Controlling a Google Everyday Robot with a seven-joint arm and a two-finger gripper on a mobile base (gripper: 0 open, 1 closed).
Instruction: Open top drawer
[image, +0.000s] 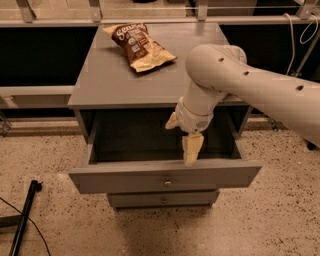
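Note:
The top drawer (125, 178) of the grey cabinet stands pulled far out, its inside dark and bare. Its flat grey front has a small round metal knob (167, 183) at the centre. My gripper (190, 152) hangs from the white arm just above the drawer's front edge, a little right of centre and apart from the knob. It holds nothing that I can see.
A brown chip bag (140, 46) lies on the cabinet top (100, 80) at the back. A narrower drawer (162, 200) sits shut below. A black pole and cable (22, 220) lie on the speckled floor at the left. Dark shelving runs behind.

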